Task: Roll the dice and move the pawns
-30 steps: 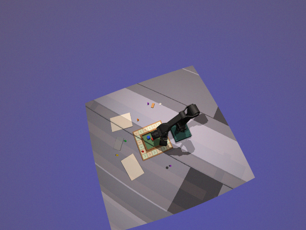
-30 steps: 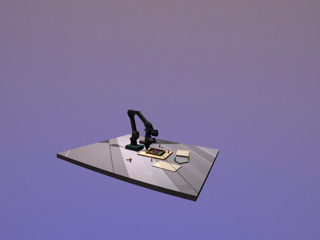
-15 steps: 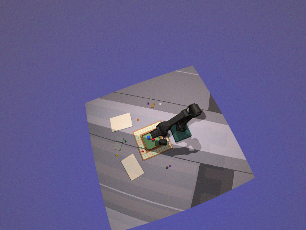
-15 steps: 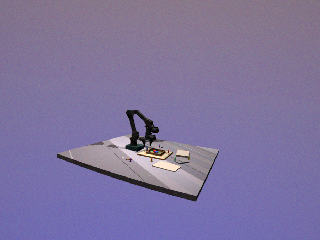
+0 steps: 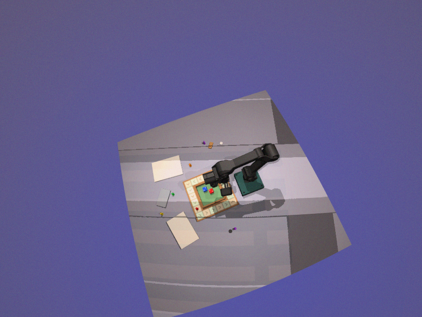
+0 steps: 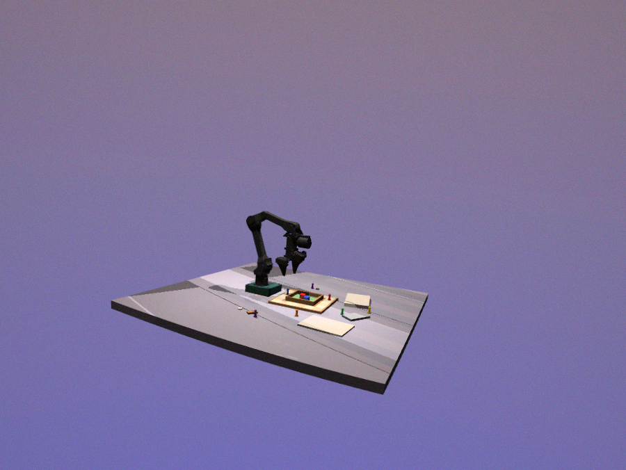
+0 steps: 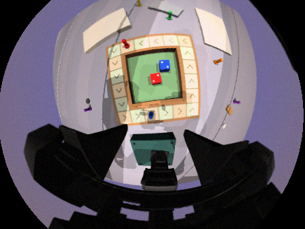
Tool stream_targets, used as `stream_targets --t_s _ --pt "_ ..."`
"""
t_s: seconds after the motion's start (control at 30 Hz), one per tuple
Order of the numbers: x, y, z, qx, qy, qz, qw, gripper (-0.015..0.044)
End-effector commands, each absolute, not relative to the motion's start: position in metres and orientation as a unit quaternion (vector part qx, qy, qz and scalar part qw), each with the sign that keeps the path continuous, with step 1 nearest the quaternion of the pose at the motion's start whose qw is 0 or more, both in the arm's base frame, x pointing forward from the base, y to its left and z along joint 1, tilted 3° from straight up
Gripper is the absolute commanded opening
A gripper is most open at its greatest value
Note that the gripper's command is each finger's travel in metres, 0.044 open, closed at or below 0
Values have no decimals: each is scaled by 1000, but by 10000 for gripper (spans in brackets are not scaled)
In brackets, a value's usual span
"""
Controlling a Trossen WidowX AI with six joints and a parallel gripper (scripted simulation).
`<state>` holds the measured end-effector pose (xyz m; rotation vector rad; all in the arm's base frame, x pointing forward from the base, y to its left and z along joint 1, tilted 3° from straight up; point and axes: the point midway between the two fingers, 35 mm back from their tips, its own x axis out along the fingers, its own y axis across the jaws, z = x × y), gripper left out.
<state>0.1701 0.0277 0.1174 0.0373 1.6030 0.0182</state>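
Observation:
My gripper (image 6: 289,274) (image 7: 156,130) is open and empty, above the board (image 5: 192,196) (image 6: 278,301) (image 7: 194,88). The blue pawn (image 6: 287,291) (image 7: 151,115) stands below it, on the third square from the left of the near row in the wrist view; the arm hides it in the top view. The red pawn (image 5: 196,208) (image 6: 329,297) (image 7: 125,43) stands on the far row, second square from the left in the wrist view. The red die (image 5: 211,191) (image 7: 156,78) and blue die (image 5: 205,189) (image 7: 165,65) lie in the tray (image 7: 181,74), each showing two pips on top.
Beyond the board are cream panels (image 7: 106,30) (image 7: 214,30), a grey panel (image 5: 163,198), a green pawn (image 7: 169,15) and a yellow pawn (image 5: 161,214). An orange pawn (image 7: 218,61), purple pawns (image 7: 236,101) (image 7: 87,109), a brown block (image 7: 230,110) and small discs (image 7: 224,126) (image 7: 87,101) lie beside it.

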Motion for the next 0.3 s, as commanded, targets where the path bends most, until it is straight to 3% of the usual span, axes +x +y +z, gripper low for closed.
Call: stream_targets --t_s 0.0,0.27 --pt "173 18 145 -43 714 66 696 440" --pt "173 21 138 -25 714 50 698 440"
